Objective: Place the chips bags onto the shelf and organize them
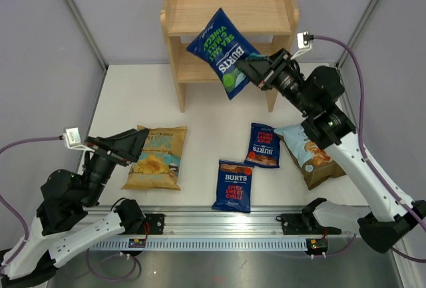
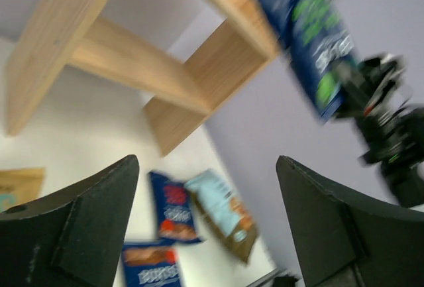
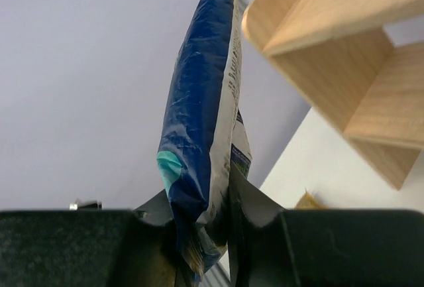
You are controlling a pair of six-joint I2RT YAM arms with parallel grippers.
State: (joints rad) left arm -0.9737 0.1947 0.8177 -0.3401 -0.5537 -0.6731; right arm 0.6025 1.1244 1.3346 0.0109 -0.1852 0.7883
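My right gripper (image 1: 243,70) is shut on the bottom edge of a dark-blue Burts chips bag with green lettering (image 1: 222,50), holding it tilted in the air in front of the wooden shelf (image 1: 200,5). In the right wrist view the bag (image 3: 199,114) stands up between the closed jaws of that gripper (image 3: 202,234). On the table lie a tan bag (image 1: 156,158), two red-lettered Burts bags (image 1: 264,144) (image 1: 233,185) and a light-blue-and-brown bag (image 1: 309,152). My left gripper (image 1: 137,143) hangs open and empty over the tan bag's left side, its fingertips (image 2: 99,194) wide apart.
The shelf's (image 2: 132,68) tiers hold nothing that I can see. Purple walls close in the table on both sides. A metal rail (image 1: 219,225) carrying the arm bases runs along the near edge. The left wrist view is blurred.
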